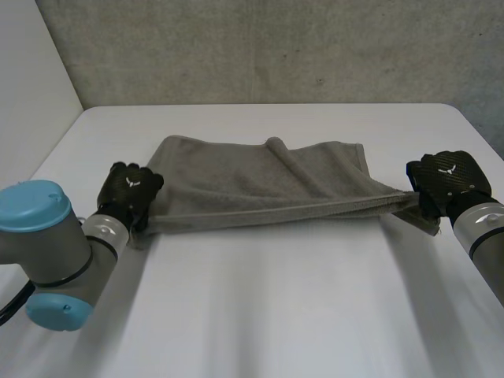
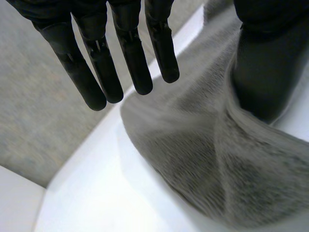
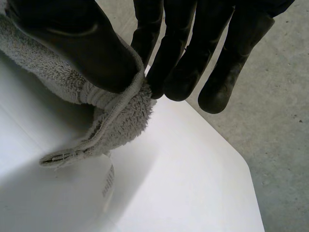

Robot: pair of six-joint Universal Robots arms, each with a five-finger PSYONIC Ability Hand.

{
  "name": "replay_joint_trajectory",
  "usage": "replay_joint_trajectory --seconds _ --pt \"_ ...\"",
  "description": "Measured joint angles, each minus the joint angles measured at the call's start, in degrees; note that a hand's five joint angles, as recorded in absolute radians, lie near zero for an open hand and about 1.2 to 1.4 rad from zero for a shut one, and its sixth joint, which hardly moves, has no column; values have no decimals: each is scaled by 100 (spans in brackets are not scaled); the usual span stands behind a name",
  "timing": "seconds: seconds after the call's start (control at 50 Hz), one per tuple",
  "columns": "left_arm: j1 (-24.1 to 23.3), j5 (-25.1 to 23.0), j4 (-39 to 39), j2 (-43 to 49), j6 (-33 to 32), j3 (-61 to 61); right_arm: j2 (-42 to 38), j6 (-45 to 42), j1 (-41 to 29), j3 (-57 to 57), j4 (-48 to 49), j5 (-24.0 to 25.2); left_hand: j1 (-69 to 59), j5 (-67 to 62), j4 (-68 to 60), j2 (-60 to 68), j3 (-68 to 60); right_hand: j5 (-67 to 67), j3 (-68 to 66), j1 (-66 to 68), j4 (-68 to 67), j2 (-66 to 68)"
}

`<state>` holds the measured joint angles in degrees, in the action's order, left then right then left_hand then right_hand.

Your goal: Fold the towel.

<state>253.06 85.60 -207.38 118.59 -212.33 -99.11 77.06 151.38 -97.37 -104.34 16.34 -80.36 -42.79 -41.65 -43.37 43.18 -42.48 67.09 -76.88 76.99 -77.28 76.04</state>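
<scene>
While the head view gives the grey towel [image 1: 260, 177] lying across the white tabletop [image 1: 276, 307], with the left hand [image 1: 130, 187] at its left end and the right hand [image 1: 447, 179] at its right end, the wrist views give the grips. In the right wrist view a towel corner is pinched between thumb [image 3: 87, 53] and fingers [image 3: 178, 67], so that hand is closed on the cloth. A small label [image 3: 108, 181] hangs below that corner. In the left wrist view the fingers [image 2: 135, 58] are straight and clear of the towel, so that hand is open, with the thumb [image 2: 265, 67] against the cloth. From the head view, the towel's near edge rises off the tabletop toward the right hand, and a ridge crosses its far half. The backs of both hands hide parts of the towel's ends. A grey wall [image 1: 276, 47] stands beyond the towel.
</scene>
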Motion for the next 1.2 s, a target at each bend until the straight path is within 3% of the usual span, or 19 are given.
replay_joint_trajectory --seconds 0.2,0.26,0.34,0.38,0.58,0.68,0.8,0.94,1.2 --pt "65 -43 473 -26 12 -227 -49 13 -81 -7 4 13 -114 -226 -86 85 -135 0 0 4 0 0" --pt "82 -46 483 -41 -3 -259 -56 6 -83 -6 4 13 -1003 -1030 -894 943 -1035 0 -5 4 0 0" --pt "115 -30 476 -100 -29 -250 -21 -2 -56 17 3 13 -3990 -3965 -3988 3922 -4039 0 -7 4 0 0" --pt "138 -14 474 -172 -38 -217 37 -6 -36 50 -8 12 -4150 -4358 -4353 4346 -4490 0 -7 4 0 0" --pt "388 -5 484 -1760 49 193 1121 1 2 936 -692 92 -4150 -4365 -4378 4371 -4598 0 -22 4 0 55" --pt "449 -20 596 -2888 369 692 1668 0 9 2041 -1569 369 -4150 -4390 -4378 4371 -4606 18 -26 4 0 84" --pt "459 -34 1035 -3485 779 1324 1707 -49 90 3418 -2822 646 -4151 -4400 -4378 4372 -4608 43 -27 9 0 84" --pt "424 -43 1741 -2951 988 1810 993 -442 365 4331 -3806 801 -4151 -4400 -4378 4372 -4611 43 -27 11 0 84" --pt "331 -35 1935 -948 920 2464 -521 -822 74 4648 -3725 710 -4151 -4400 -4378 4398 -4614 43 -27 11 -1 84"
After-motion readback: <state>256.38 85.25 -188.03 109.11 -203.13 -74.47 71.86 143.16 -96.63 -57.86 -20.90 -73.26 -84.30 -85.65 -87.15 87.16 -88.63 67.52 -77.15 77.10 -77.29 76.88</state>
